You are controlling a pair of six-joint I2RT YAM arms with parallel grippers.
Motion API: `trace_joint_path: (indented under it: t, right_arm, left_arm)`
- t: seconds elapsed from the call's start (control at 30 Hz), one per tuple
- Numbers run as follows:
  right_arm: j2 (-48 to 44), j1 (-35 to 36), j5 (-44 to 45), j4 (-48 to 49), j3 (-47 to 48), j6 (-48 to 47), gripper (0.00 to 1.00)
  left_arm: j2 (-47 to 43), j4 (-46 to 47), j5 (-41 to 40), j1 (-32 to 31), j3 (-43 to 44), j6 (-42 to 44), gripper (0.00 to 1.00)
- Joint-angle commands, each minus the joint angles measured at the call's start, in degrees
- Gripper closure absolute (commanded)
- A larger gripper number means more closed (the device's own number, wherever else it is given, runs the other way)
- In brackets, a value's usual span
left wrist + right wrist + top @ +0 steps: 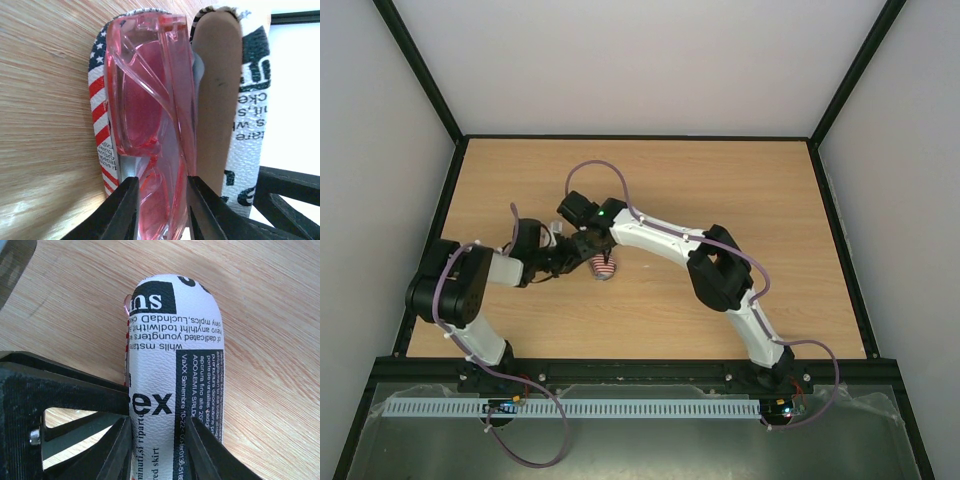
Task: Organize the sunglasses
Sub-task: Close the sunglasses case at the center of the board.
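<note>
One folded pair of translucent red sunglasses (150, 100) is held by the left fingers (122, 212) inside one open flag-print case (180, 340) on the counter (270, 315); the case lid is gripped by the right fingers (117, 450).

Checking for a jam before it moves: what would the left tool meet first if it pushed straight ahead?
The translucent red plastic sunglasses, already between the fingers of the left tool, inside the open flag-print oblong case; depth is unclear.
</note>
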Motion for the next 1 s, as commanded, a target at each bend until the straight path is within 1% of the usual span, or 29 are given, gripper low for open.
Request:
trace_joint_path:
  t: [0.0,0.03,0.17,0.33,0.37,0.53,0.7,0.77,0.8,0.83,0.87,0.93,0.97]
  right_arm:
    - [10.7,-0.5,2.3,-8.1,-4.6,-0.3,0.72]
    - [10.9,-0.4,2.5,-8.1,-4.5,-0.2,0.73]
    - [11.8,0.0,2.8,-8.2,-4.2,-0.3,0.72]
    - [12.7,0.2,2.4,-8.1,-4.1,0.0,0.72]
    - [12.8,0.2,2.6,-8.2,-4.0,0.1,0.72]
    - [13.7,0.3,3.5,-9.0,-3.3,-0.1,0.72]
    - [14.4,0.3,3.6,-9.5,-2.5,-0.2,0.72]
    - [14.4,0.3,3.7,-9.5,-2.6,0.0,0.72]
    - [14.3,0.4,3.7,-9.6,-2.5,0.0,0.72]
    - [14.2,0.3,3.6,-9.6,-2.5,0.0,0.72]
    - [13.8,0.4,3.5,-9.5,-2.6,0.1,0.72]
    - [12.8,0.4,3.3,-9.6,-2.4,0.2,0.71]
    - [12.0,0.5,3.4,-9.5,-2.4,0.2,0.68]
  left_arm:
    - [-1.8,-1.7,2.4,0.9,-2.7,2.6,0.68]
    - [-2.0,-1.6,2.6,1.1,-3.1,2.7,0.71]
    - [-2.3,-1.5,2.7,1.7,-4.0,3.0,0.87]
    - [-1.8,-0.5,3.9,2.0,-4.4,3.2,0.89]
    - [-2.1,-0.3,3.9,2.2,-4.6,3.3,0.91]
    - [-3.9,-1.9,4.2,3.6,-5.6,4.9,0.95]
    - [-4.9,-2.2,5.3,5.3,-6.6,5.6,0.94]
    - [-5.6,-2.4,5.5,6.1,-7.3,5.7,0.91]
    - [-6.0,-2.4,5.5,6.5,-8.0,5.6,0.88]
    - [-6.6,-2.6,5.3,6.9,-8.4,5.6,0.83]
    - [-7.4,-3.1,4.8,7.5,-8.8,5.5,0.77]
    - [-9.3,-4.1,4.2,8.3,-9.4,5.5,0.60]
    - [-10.2,-4.9,3.9,8.5,-9.3,5.8,0.52]
